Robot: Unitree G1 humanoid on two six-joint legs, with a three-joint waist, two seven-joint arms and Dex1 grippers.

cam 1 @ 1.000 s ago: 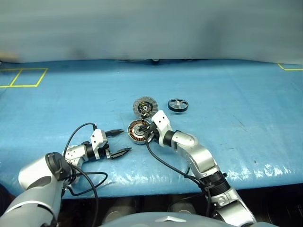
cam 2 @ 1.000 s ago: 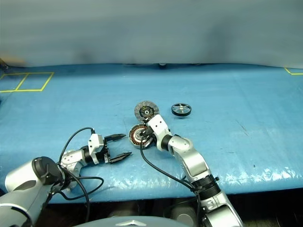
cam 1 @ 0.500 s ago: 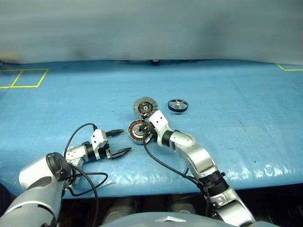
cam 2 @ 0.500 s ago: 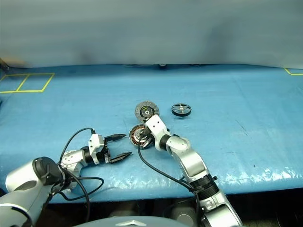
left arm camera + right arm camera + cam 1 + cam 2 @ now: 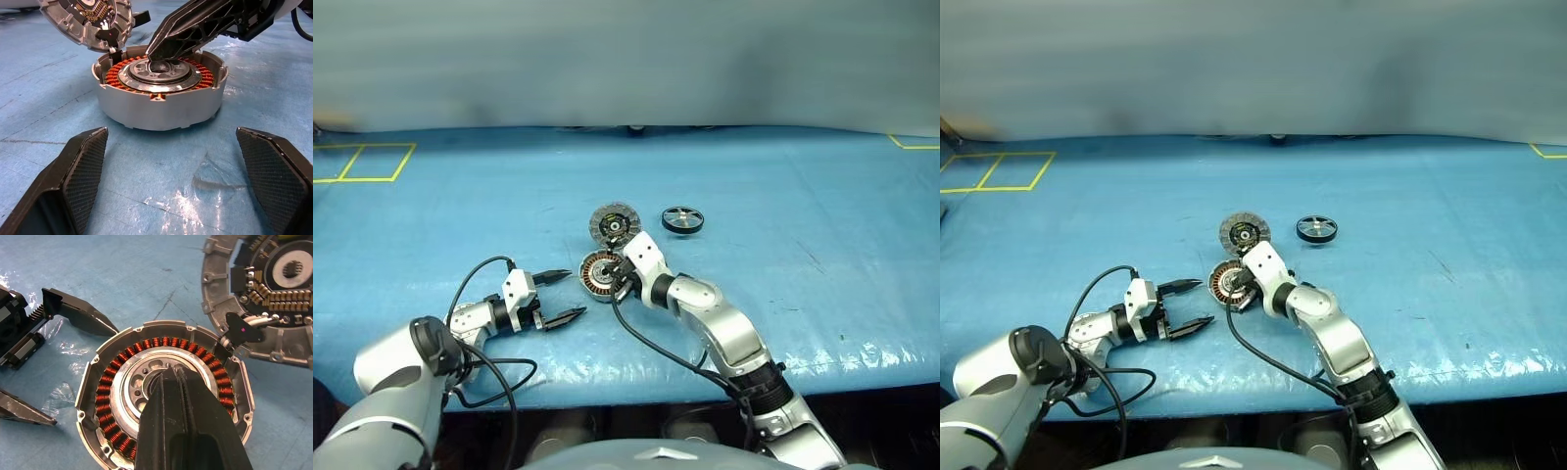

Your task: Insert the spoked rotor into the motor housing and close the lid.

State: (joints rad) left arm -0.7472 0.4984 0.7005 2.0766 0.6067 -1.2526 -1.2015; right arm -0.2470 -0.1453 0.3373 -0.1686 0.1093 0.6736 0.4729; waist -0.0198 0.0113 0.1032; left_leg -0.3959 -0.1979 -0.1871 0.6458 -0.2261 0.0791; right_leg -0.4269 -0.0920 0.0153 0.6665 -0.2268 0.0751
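Our right gripper [image 5: 168, 374], fingers shut and empty, rests over the motor housing [image 5: 161, 95] hub; our left gripper [image 5: 558, 296] waits open beside it. The spoked rotor [image 5: 681, 218] lies well apart beyond the open lid [image 5: 611, 222]. It looks rigid, light and smooth, so we'd pinch across its rim.

- My closed right gripper [image 5: 168, 382] sits on the housing [image 5: 598, 273] hub, blocking its opening.
- The lid [image 5: 611, 221] stands open on the far side.
- The rotor [image 5: 681, 218], far right, has open table [image 5: 822, 196] around it.
- My spread left gripper [image 5: 564, 296] waits near left.
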